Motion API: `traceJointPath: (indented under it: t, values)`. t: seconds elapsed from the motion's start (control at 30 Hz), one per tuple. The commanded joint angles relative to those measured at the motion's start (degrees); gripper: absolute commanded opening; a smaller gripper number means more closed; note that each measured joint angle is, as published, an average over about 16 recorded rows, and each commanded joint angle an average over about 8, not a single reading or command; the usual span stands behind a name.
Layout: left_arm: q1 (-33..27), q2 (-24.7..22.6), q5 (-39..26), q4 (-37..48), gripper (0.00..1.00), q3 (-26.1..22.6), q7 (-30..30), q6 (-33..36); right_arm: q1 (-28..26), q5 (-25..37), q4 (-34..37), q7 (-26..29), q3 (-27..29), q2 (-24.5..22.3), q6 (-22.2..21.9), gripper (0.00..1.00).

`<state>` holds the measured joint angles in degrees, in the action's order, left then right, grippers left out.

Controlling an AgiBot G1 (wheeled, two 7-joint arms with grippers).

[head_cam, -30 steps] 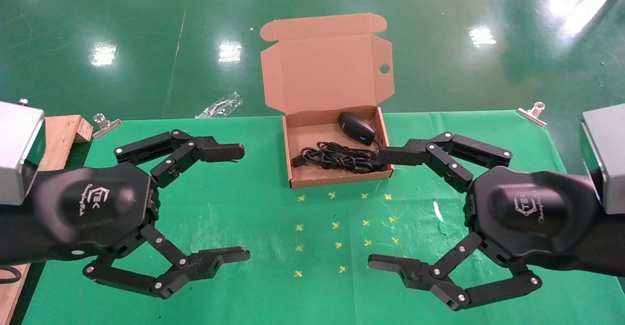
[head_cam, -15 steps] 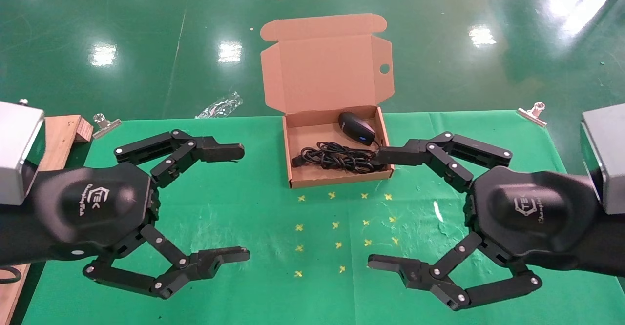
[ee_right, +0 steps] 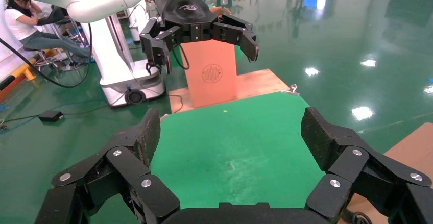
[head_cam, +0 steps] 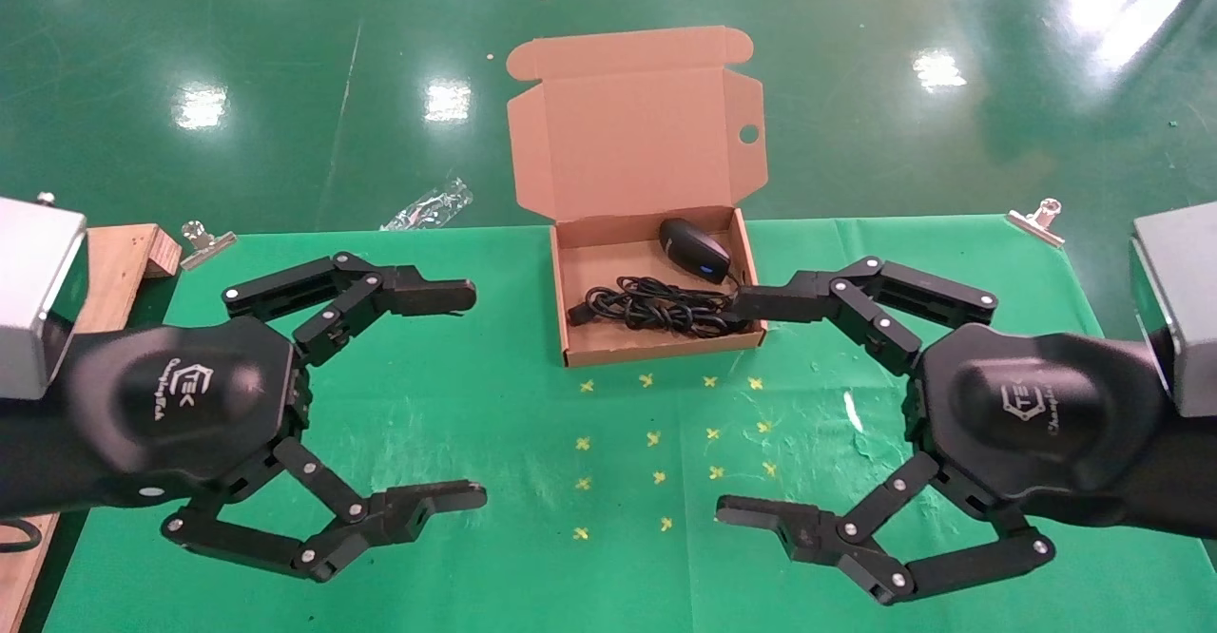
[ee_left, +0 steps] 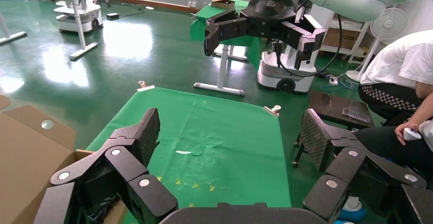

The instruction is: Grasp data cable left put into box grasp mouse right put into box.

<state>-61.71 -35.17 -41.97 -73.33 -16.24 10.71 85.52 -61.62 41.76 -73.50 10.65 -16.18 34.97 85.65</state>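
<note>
While nothing shifts from a second earlier, lying together inside shallow brown cardboard box (head_cam: 563, 302): thick black coiled data cable (head_cam: 656, 308), glossy black mouse (head_cam: 695, 248); hovering wide-open, empty: left gripper (head_cam: 456, 395), right gripper (head_cam: 746, 405); looking finished.

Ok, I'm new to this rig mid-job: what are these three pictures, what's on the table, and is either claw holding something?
The head view looks down from the robot's head. The two black claws are its grippers: the left gripper on the left, the right gripper on the right. Both hover open and empty over the green table.

The other two pictures come from cameras on each wrist, looking out between that gripper's own fingers; the claw farther off in each is the other arm.

At the table's far edge sits an open cardboard box. The mouse and the cable already lie inside it. Nothing is held.
</note>
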Motion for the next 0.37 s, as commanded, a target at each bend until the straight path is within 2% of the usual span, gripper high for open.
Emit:
traceJointPath:
  t: [0.03, 0.37]
  values:
    - [0.00, 0.00, 0.00, 0.00, 1.00, 0.00, 0.00, 0.00, 0.00, 0.00, 0.00, 0.00, 0.00, 0.00, 0.00, 1.00]
    - [0.00, 0.00, 0.00, 0.00, 1.00, 0.00, 0.00, 0.00, 0.00, 0.00, 0.00, 0.00, 0.00, 0.00, 0.00, 1.00]
